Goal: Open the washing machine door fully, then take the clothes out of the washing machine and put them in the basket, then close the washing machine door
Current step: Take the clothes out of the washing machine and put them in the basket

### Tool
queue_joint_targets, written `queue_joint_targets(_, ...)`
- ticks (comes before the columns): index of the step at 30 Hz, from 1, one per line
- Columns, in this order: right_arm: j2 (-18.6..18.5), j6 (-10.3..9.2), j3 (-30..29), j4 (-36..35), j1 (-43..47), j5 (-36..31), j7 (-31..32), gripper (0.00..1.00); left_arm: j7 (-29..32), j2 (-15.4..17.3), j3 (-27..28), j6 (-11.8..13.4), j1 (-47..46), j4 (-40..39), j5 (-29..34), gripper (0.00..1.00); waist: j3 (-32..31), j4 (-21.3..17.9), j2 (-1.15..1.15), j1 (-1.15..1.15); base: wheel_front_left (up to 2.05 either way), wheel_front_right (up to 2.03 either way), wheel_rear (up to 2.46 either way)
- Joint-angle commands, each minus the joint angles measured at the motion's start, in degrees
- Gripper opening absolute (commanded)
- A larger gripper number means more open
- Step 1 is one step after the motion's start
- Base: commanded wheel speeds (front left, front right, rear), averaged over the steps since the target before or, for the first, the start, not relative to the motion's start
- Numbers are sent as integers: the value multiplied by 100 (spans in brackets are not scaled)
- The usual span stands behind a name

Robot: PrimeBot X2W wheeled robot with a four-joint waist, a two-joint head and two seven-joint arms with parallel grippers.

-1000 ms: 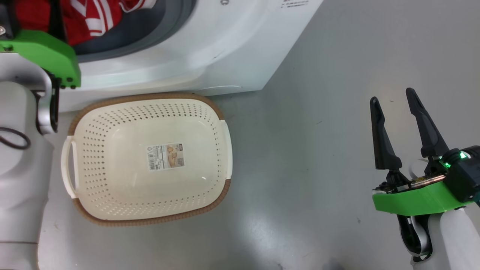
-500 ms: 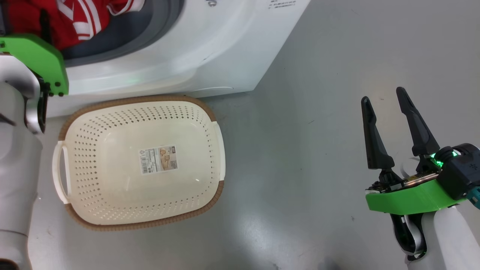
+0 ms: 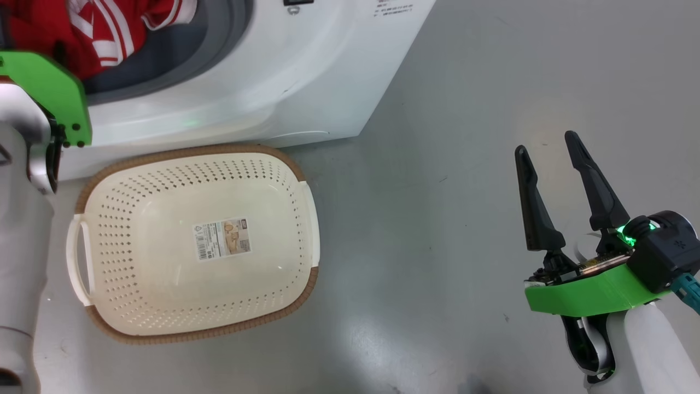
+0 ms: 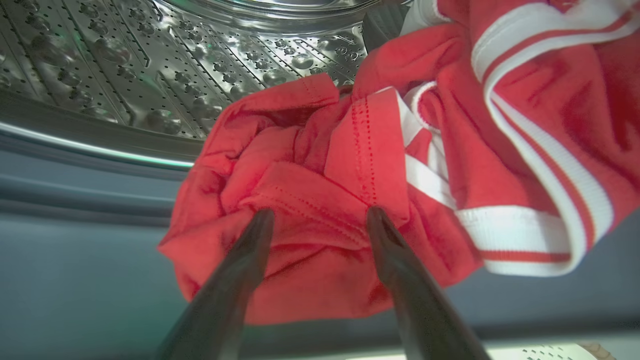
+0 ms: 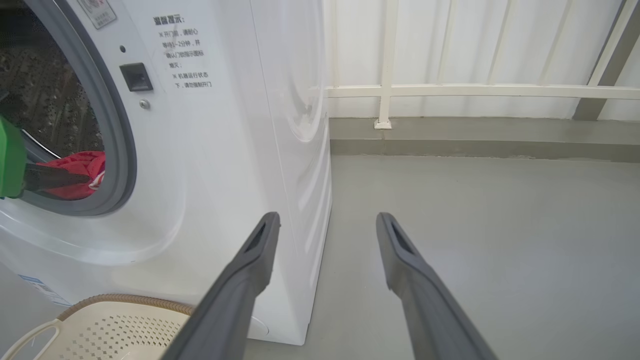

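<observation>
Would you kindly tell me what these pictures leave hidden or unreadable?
- Head view: the clothes are cut off by the top edge, so the piece count is unclear.
- Left wrist view: whether the open left gripper touches the clothes cannot be told.
- Head view: print on the sticker in the basket is too small.

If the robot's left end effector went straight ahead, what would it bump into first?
Most likely the red clothes, lying right in front of the open left end effector at the mouth of the washing machine. Contact is hard to judge.
</observation>
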Motion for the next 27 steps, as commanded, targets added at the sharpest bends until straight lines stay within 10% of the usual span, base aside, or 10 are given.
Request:
queue_joint_targets(1,-41,36,128,-126,28,59,-36,100,5,330,83,48,-128,-74,-62,100,21,-18,0,0,0,0,0)
queue_joint_targets(7,-41,36,169,-124,13,81,-36,100,-26,365,40,75,-151,26,-78,80,78,-44,0,0,0,0,0)
queue_joint_targets(9,-41,36,182,-118,-1,76,-36,100,-39,369,16,84,-169,61,-75,59,93,-47,0,0,0,0,0)
queue_joint_targets(12,-41,36,199,-113,-19,65,-36,100,-62,361,-27,91,-191,99,-69,1,104,-46,0,0,0,0,0)
queue_joint_targets(27,-41,36,192,-69,-52,67,-36,100,-926,375,-15,152,-207,-117,-195,0,75,-12,0,0,0,0,0)
